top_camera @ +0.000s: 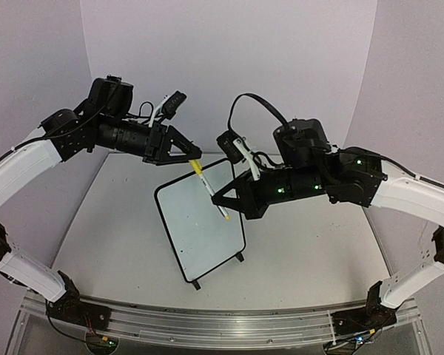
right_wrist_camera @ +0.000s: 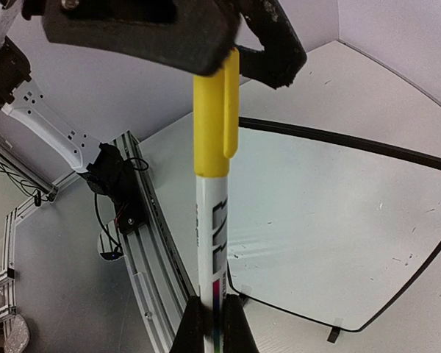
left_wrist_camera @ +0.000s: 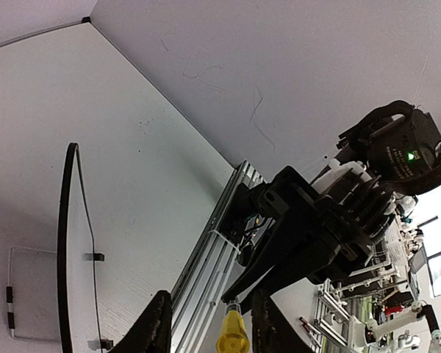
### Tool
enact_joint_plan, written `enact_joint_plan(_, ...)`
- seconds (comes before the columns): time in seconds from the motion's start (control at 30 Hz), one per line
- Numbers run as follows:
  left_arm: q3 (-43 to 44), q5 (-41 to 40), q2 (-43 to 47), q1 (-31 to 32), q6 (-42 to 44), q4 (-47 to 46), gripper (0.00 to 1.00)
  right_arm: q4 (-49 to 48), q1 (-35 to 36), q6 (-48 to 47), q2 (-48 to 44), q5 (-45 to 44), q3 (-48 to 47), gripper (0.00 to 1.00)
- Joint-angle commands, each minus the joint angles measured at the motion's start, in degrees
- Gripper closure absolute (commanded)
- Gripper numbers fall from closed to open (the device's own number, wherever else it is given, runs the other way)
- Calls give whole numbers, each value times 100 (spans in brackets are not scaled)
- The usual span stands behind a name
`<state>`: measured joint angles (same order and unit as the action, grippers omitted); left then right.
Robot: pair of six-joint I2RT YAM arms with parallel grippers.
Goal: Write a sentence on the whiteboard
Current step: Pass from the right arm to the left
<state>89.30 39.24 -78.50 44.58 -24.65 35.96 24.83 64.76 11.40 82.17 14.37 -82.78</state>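
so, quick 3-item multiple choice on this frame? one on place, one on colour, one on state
1. Where is the marker?
A. lying on the table
B. in the right pincer, up by the whiteboard
C. standing in a holder

2. What colour is the marker's cap?
A. red
B. blue
C. yellow

3. What state is the cap in?
A. seated on the marker
B. off, lying on the table
C. off, stuck on the marker's rear end

Key:
1 B: the right wrist view shows the white barrel clamped between that pincer's fingers, with the board just behind it.
2 C: the cap is plainly yellow in the right and left wrist views.
3 A: the right wrist view shows it capping the upper end of the barrel.
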Motion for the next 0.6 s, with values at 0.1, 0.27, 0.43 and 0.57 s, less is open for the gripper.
enact_joint_plan(0.1,267,64,-47,33,248,152,65,-250,36,-42,-33,-320,-33,100)
enact_joint_plan(0.27,257,105,-74,33,339,258,65,-271,40,-41,-38,-476,16,100)
enact_joint_plan(0.43,175,157,-46,34,330,83,96,-304,44,-27,8,-478,45,100)
enact_joint_plan(0.57,-70,127,108,32,118,-462,100,-545,37,194,-112,-827,179,90)
